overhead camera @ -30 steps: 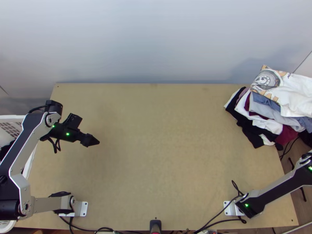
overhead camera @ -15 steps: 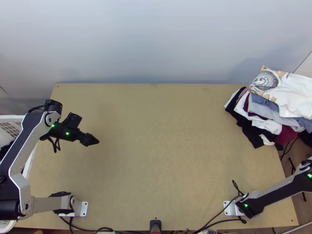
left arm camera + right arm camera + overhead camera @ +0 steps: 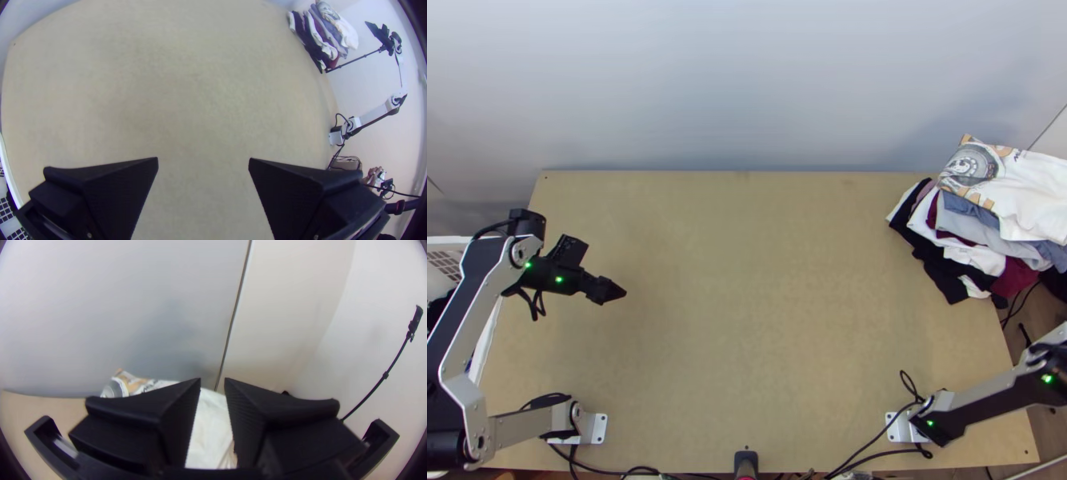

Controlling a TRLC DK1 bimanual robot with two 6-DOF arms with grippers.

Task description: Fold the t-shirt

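Task status: folding of the white printed t-shirt is judged complete, or very nearly so. The t-shirt is located at the upper right of the frame, on top of the garment stack, at the far right corner of the counter. It lies in a compact, fairly flat shape, printed part toward the left and plain white cloth toward the right edge of the frame. The number of folds cannot be confirmed. Garments beneath it, among them black, white, burgundy and blue-grey ones, project unevenly at the stack's lower left side. Left claw: released, fingers set wide apart, nothing between them; in the top view it is positioned over the left part of the counter, well apart from the stack. Right claw: released, a narrower gap between its fingers, with white cloth visible beyond the gap and not gripped. Remaining work, as judged: at most, squaring the t-shirt on the stack, where a further push could tip the uneven layers. Dark cloth in the white basket at the left edge may be reserved for a later cycle.
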